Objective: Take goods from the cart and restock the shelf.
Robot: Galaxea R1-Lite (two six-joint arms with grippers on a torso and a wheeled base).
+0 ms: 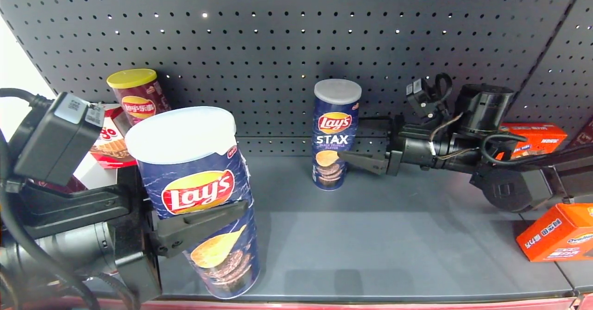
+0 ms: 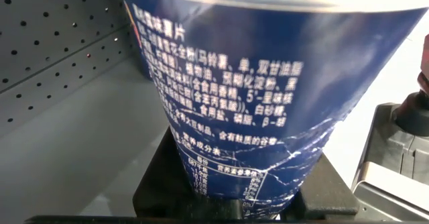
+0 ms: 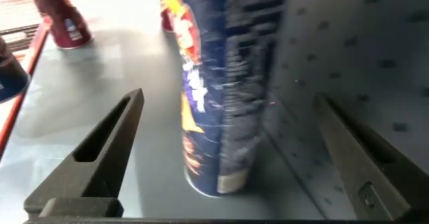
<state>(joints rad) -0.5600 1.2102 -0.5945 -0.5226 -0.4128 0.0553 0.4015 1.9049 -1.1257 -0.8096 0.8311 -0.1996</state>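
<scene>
Shelf (image 1: 394, 236) | left gripper (image 1: 204, 217) clasps blue can (image 1: 194, 180) | maroon can (image 1: 138, 96) behind | orange boxes (image 1: 556, 233) right

Shop: pegboard-backed shelf (image 1: 370, 236) stocked with crisp cans (image 1: 334, 134) and boxed snacks (image 1: 556, 232).

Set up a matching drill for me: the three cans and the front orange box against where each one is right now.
Things:
1. near can
2. far can
3. red can
4. front box

Places:
A. back left, under a yellow lid
B. standing inside the open right gripper
C. right front of the shelf
D. clamped in the shut left gripper

Pairs: 1-D, 2-B, 3-A, 4-C
</scene>
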